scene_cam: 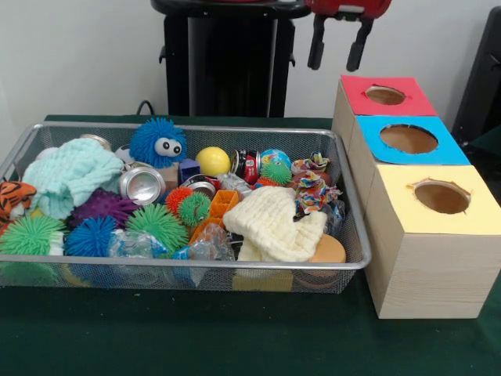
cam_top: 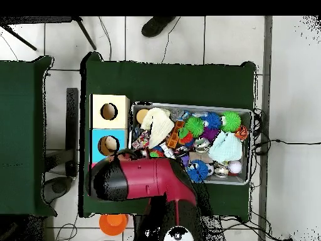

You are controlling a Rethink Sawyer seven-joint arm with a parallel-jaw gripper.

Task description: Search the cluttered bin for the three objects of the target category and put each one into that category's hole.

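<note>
Jaws (scene_cam: 338,48) open and empty above red box (scene_cam: 387,95) in front view; arm (cam_top: 147,179) hides that box overhead

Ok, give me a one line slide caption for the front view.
Sawyer's open hand hangs above a wire bin of cluttered toys beside red, blue and yellow sorting boxes.

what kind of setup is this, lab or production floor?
Most likely a robotics lab test cell. A green-covered table holds a wire mesh bin of mixed toys and crushed cans beside three wooden sorting boxes with holes; tripod legs and loose cables sit on the tiled floor.
</note>
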